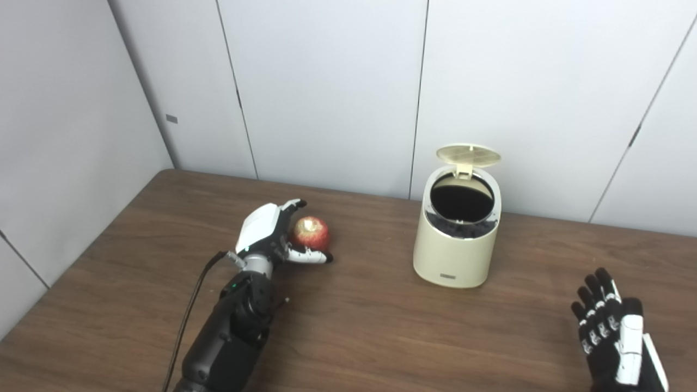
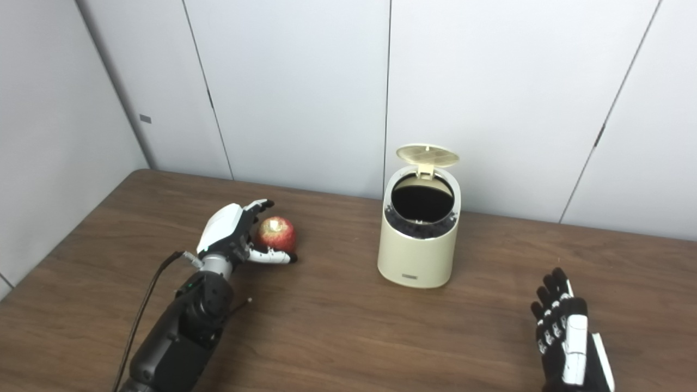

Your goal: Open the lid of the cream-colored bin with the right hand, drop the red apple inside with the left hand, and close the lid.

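Note:
The red apple (image 1: 310, 233) sits on the brown table (image 1: 381, 326) left of centre. My left hand (image 1: 269, 231) is cupped around it from the left, with fingers behind it and the thumb along its front. The fingers are still spread and not closed on it. The cream-colored bin (image 1: 456, 250) stands to the right of the apple, near the back edge. Its lid (image 1: 469, 155) is tipped up and back, so the dark opening (image 1: 462, 198) shows. My right hand (image 1: 615, 332) is open and empty at the lower right, well away from the bin.
White wall panels (image 1: 326, 81) stand close behind the table's back edge and along its left side. A black cable (image 1: 188, 316) runs beside my left forearm. Bare tabletop lies between the apple and the bin.

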